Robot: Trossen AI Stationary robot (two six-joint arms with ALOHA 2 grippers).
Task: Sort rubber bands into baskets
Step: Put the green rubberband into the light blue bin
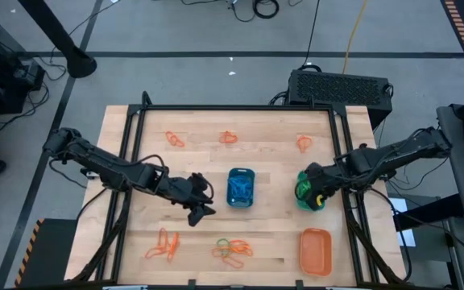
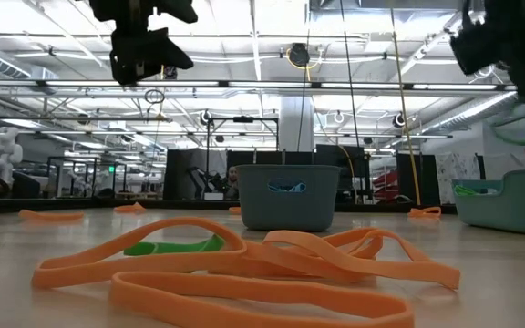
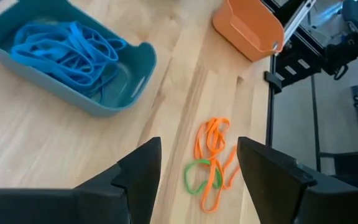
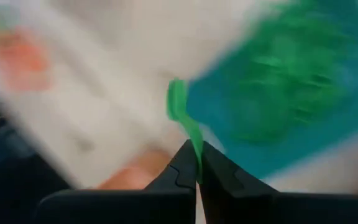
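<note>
- The sort looks partly done: the blue basket (image 1: 241,187) holds a heap of blue rubber bands (image 3: 67,50), and the teal-green basket (image 1: 306,190) shows green bands inside in the right wrist view.
- The orange basket (image 1: 315,250) appears empty, so the orange bands seem wholly unsorted.
- Left on the desk (image 1: 272,157): three small orange bands (image 1: 228,138) along the far edge, an orange bunch (image 1: 162,245) near the front, and a mixed orange-and-green tangle (image 1: 232,249) beside it.
- The left gripper (image 3: 197,165) has its fingers spread and holds nothing; the tangle lies on the desk just beyond and between the fingers, the blue basket off to one side.
- The right gripper (image 4: 197,165) has its fingers pressed together, pinching a green band (image 4: 182,115) that dangles ahead of the tips, close by the teal-green basket; it is not dropped in yet.
</note>
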